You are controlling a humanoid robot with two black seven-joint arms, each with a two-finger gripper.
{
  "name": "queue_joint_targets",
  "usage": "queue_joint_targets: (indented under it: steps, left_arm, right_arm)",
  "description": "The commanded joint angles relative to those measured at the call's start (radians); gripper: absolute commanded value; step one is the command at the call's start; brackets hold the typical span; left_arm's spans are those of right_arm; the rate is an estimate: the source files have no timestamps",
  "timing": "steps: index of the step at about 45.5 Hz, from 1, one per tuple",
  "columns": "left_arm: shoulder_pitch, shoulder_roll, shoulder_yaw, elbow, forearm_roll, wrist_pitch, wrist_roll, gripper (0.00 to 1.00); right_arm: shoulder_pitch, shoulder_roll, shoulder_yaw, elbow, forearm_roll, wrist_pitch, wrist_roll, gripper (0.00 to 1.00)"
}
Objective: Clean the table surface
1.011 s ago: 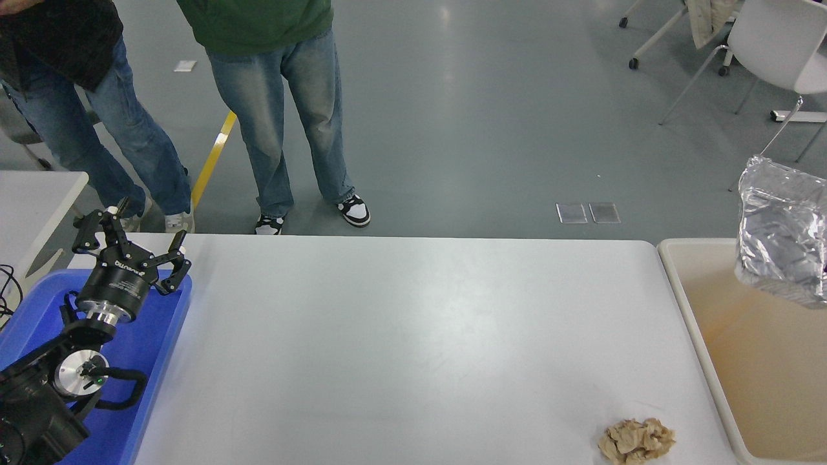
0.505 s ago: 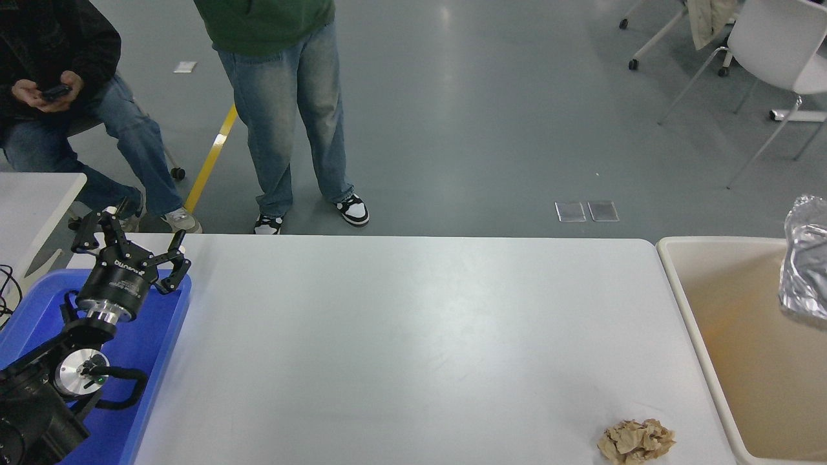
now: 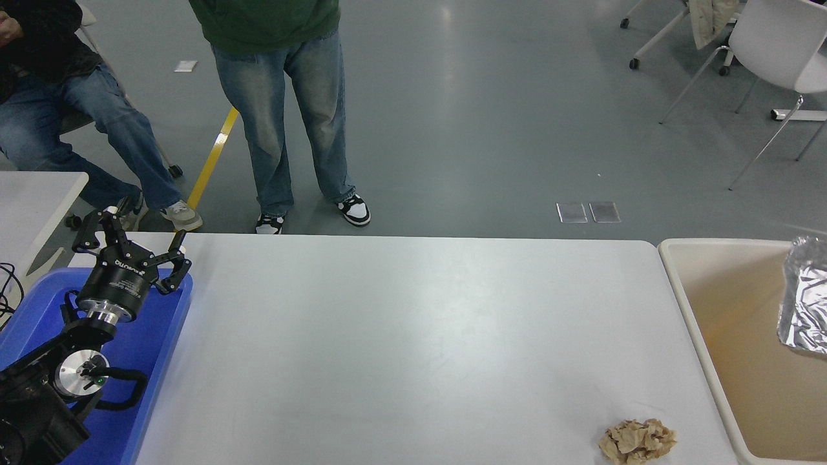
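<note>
The table surface is a wide white-grey top filling the middle of the head view. A crumpled brown paper ball lies on it near the front right corner. A crinkled silver foil bag shows at the picture's right edge, inside the outline of the beige bin; I cannot tell whether it rests on the bin's floor. My left gripper is parked at the lower left over a blue tray, open and holding nothing. The right arm is out of view.
One person in jeans stands at the table's far edge and another sits at the upper left. A corner of a smaller white table shows at left. White chairs stand at the upper right.
The foil bag has dropped lower and moved right, further into the bin at the picture's edge. The person at upper left has sat down. My left arm has not moved.
</note>
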State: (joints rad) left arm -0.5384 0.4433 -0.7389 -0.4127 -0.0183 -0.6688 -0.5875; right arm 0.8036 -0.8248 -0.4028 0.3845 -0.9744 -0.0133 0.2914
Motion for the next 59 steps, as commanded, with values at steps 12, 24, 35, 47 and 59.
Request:
queue_joint_targets:
  steps: [12,24,35,47,59]
  left_arm:
    - [0.000,0.000,0.000,-0.001,0.000,0.000,0.000,1.00]
    - [0.000,0.000,0.000,-0.001,0.000,0.000,0.000,1.00]
    - [0.000,0.000,0.000,0.000,0.000,0.000,0.000,1.00]
    - [0.000,0.000,0.000,0.000,0.000,0.000,0.000,1.00]
    - [0.000,0.000,0.001,0.000,0.000,0.000,0.000,1.00]
  right_arm:
    - [-0.141,0.293,-0.099,-0.386,0.003,-0.037,0.002,0.00]
    - [-0.156,0.306,-0.096,-0.392,0.003,-0.040,-0.009,0.00]
    - [-0.176,0.322,-0.097,-0.446,0.005,-0.042,-0.014,0.00]
    - [-0.179,0.326,-0.093,-0.449,0.006,-0.043,-0.014,0.00]
    - [-0.173,0.328,-0.094,-0.450,0.052,-0.030,-0.012,1.00]
